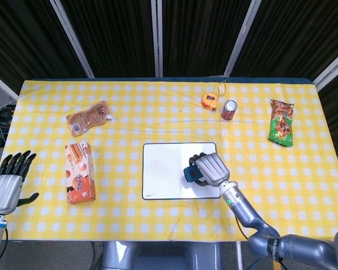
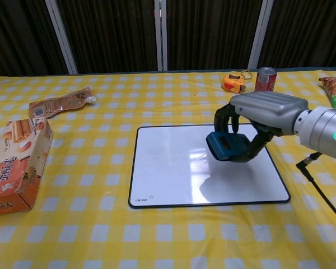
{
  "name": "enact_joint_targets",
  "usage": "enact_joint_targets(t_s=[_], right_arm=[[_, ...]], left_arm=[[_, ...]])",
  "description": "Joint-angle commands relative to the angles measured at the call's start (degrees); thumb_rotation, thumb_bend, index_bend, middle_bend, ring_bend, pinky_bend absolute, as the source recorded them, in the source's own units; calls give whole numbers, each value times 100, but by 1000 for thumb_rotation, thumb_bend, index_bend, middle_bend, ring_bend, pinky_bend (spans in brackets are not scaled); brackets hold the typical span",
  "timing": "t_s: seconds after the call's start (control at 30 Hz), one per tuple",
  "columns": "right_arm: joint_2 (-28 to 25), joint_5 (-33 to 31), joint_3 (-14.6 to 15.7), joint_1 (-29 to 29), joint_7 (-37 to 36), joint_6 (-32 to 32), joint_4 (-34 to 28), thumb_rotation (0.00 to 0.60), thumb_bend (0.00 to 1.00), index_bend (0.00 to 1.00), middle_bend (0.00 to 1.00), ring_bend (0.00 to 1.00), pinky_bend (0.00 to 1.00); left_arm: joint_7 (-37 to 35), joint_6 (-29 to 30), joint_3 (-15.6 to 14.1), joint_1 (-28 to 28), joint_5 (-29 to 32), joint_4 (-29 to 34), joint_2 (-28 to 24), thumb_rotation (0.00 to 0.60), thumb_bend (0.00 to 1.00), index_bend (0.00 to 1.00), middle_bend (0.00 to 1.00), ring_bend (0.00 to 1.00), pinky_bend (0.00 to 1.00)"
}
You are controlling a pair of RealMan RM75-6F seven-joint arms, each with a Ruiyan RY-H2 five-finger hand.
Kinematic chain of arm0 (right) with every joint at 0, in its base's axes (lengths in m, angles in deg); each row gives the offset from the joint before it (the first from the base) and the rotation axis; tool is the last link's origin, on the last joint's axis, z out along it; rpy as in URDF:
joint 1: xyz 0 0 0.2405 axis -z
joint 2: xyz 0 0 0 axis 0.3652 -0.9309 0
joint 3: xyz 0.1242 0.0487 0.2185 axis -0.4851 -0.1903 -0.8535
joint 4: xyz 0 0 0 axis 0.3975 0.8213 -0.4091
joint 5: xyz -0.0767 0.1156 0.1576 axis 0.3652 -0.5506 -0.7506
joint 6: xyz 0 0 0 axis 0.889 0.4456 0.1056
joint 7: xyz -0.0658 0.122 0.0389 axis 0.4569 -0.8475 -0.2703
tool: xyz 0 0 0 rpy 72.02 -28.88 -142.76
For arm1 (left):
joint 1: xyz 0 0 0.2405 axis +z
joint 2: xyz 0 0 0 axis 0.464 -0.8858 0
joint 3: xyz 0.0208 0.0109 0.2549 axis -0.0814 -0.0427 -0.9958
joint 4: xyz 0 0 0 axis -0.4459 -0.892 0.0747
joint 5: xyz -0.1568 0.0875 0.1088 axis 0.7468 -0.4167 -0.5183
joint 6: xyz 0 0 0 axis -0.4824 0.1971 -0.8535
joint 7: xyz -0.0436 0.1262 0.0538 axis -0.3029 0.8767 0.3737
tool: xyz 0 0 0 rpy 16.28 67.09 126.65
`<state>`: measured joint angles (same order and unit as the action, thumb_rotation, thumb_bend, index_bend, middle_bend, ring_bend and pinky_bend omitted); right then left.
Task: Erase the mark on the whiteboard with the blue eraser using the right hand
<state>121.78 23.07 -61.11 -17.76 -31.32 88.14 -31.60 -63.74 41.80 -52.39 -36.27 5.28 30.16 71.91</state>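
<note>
The blue eraser (image 2: 226, 147) is gripped by the right hand (image 2: 256, 120) over the whiteboard (image 2: 173, 168), frame centre; wiping is needed next.

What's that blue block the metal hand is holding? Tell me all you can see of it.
The blue eraser is a small, chunky teal-blue block with rounded edges, plastic by its look, and a darker underside. The right hand grips it from above, dark fingers curled around its sides. It is held tilted over the right part of the whiteboard, casting a shadow there. Whether it touches the board cannot be told, and the mark is hidden behind it.
</note>
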Motion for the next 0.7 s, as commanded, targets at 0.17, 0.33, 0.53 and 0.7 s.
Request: enact_joint_targets(t_s=[0.17, 0.33, 0.53, 0.7], right_arm=[[685, -386, -8, -359, 453, -323, 289, 600, 182, 825, 702, 719, 740], [1118, -554, -27, -599, 629, -531, 615, 600, 182, 825, 702, 719, 740], [1438, -729, -96, -800, 680, -685, 1001, 600, 182, 825, 702, 719, 740], [1507, -801, -139, -859, 664, -678, 1232, 600, 182, 824, 702, 719, 740]], left_arm=[[-54, -115, -1, -33, 71, -19, -13, 600, 0, 0, 0, 0, 0], [-106, -186, 12, -56, 134, -55, -16, 600, 0, 0, 0, 0, 0], [-150, -234, 13, -74, 163, -82, -13, 600, 0, 0, 0, 0, 0], [-161, -268, 10, -85, 187, -100, -8, 600, 0, 0, 0, 0, 0]])
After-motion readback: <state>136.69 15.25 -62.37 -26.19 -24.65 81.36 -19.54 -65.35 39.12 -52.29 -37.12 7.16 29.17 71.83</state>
